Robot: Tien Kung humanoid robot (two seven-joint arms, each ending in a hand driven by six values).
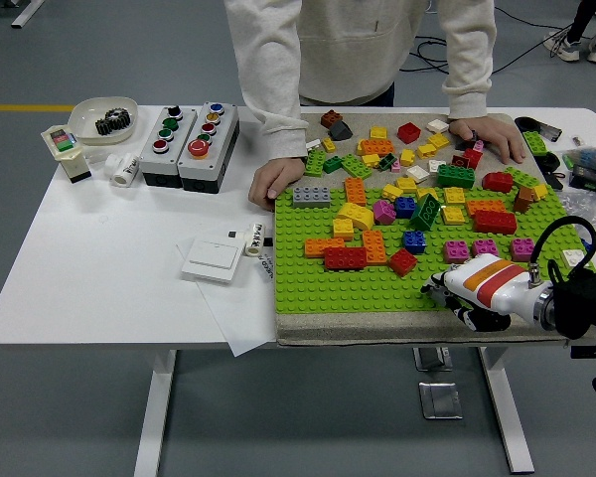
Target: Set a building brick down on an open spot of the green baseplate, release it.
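The right hand (pixel 469 296) is seen low over the near right corner of the green baseplate (pixel 328 288), fingers curled under; whether a brick is held cannot be told. Loose bricks (pixel 345 258) are scattered across the baseplate. A person's hands (pixel 274 181) rest at its far edge.

Your right hand (pixel 469 296) is hovering at the green baseplate (pixel 328 288)'s near right edge. A person is resting 2 hands along its far side.

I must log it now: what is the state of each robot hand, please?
Left hand: not in view.
Right hand: low over the near right edge of the green baseplate; whether it holds a brick cannot be told.
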